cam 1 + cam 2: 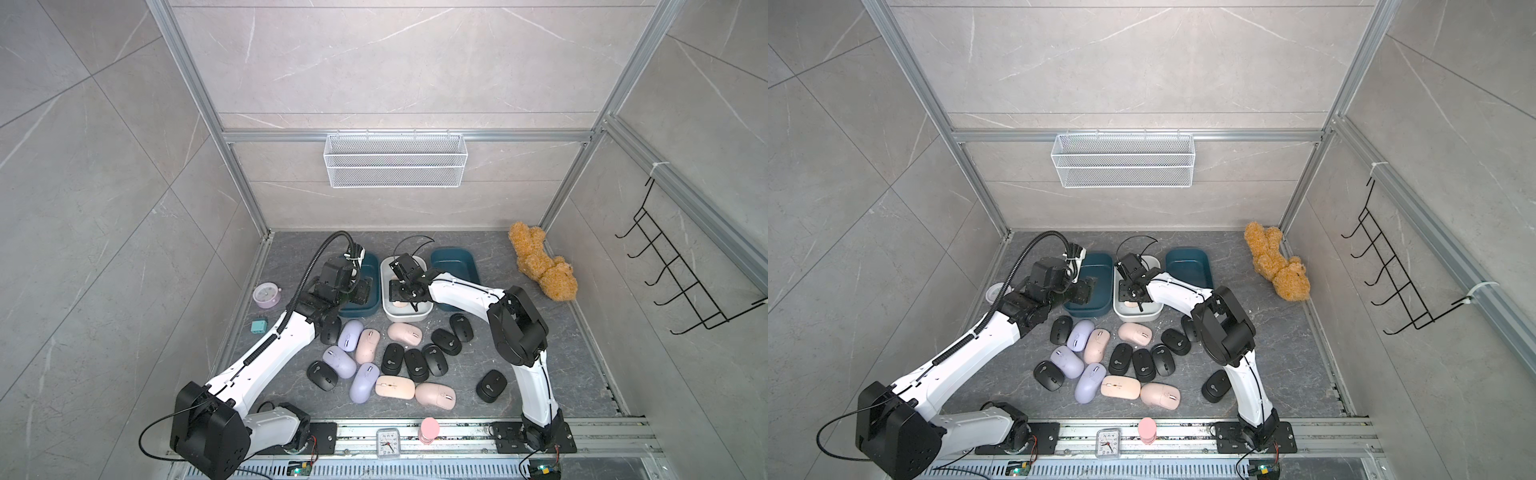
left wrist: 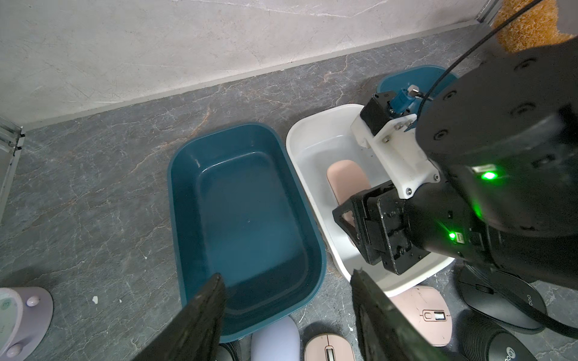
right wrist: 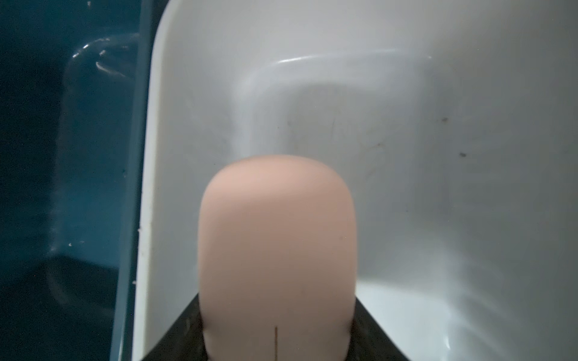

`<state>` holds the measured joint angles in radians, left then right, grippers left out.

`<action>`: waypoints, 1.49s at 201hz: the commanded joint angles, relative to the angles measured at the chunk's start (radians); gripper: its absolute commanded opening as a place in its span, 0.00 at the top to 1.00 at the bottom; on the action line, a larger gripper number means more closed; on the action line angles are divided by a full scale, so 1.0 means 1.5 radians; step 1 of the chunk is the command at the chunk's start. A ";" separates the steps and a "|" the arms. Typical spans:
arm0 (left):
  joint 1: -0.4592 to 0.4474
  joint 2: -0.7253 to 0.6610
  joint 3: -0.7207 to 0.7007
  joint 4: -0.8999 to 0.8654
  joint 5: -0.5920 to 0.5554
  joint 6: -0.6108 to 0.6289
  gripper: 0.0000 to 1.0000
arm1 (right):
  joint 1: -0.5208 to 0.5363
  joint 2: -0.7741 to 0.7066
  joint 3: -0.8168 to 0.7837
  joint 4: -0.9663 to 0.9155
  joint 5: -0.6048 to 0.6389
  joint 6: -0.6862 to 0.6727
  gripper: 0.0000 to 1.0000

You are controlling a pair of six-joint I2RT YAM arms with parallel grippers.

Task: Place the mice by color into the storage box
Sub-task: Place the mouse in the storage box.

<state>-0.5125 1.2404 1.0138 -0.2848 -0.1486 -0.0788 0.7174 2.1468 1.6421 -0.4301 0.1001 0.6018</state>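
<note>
Three storage boxes stand in a row at the back: a teal one [image 1: 372,266], a white one [image 1: 388,266] and another teal one [image 1: 453,259]. My right gripper [image 3: 276,300] is low inside the white box [image 3: 406,125], shut on a pale pink mouse [image 3: 276,234]. My left gripper [image 2: 287,275] hangs open over the near end of the empty left teal box [image 2: 244,203], nothing between its fingers. In both top views, loose mice lie in front of the boxes: several black [image 1: 415,365], several pink [image 1: 404,333] and three lavender [image 1: 350,334].
A round lavender alarm clock [image 1: 266,295] and a small teal block [image 1: 257,327] sit at the left edge. A brown teddy bear [image 1: 540,266] lies at the back right. A wire basket [image 1: 395,160] hangs on the back wall. A small clock [image 1: 387,444] stands on the front rail.
</note>
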 commanded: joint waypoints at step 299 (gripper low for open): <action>-0.001 0.001 -0.002 0.017 0.002 0.002 0.34 | -0.003 -0.267 -0.158 0.025 0.011 -0.027 0.32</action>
<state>-0.5125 1.2346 1.0126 -0.2840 -0.1513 -0.0788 0.7174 1.8576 1.4986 -0.3988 0.0940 0.5964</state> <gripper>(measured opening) 0.663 0.681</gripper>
